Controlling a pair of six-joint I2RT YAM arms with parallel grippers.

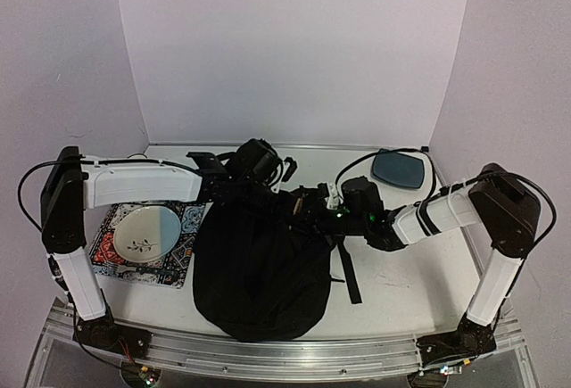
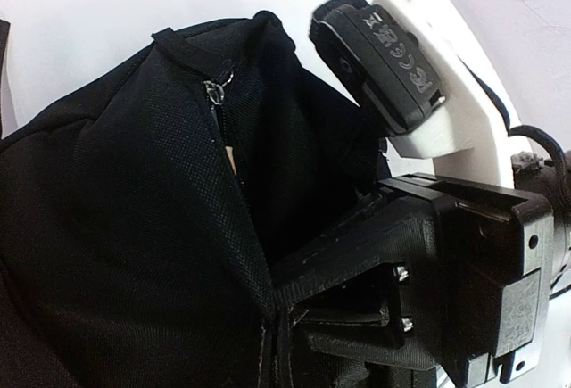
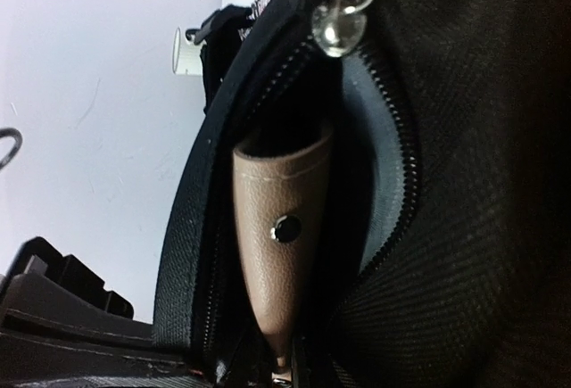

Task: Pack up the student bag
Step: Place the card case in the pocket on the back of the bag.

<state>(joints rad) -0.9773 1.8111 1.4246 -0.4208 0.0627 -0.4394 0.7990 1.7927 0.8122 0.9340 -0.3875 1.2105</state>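
The student bag (image 1: 259, 272), a large black backpack, lies in the middle of the table with its open top toward the back. My left gripper (image 1: 234, 194) is at the bag's top left. In the left wrist view this gripper (image 2: 290, 317) is shut on the bag's fabric edge (image 2: 178, 227) beside the zipper (image 2: 214, 94) and holds the opening up. My right gripper (image 1: 323, 212) is at the top right. In the right wrist view a brown leather-look case (image 3: 281, 245) with a black snap sits in the zipper opening. Its narrow end is at my right gripper (image 3: 290, 375). Grey lining (image 3: 379, 183) shows inside.
A pale plate (image 1: 145, 231) lies on a patterned mat (image 1: 183, 247) at the left. A small dark blue-grey tray (image 1: 399, 169) sits at the back right. A black strap (image 1: 348, 272) trails from the bag's right side. White walls enclose the table.
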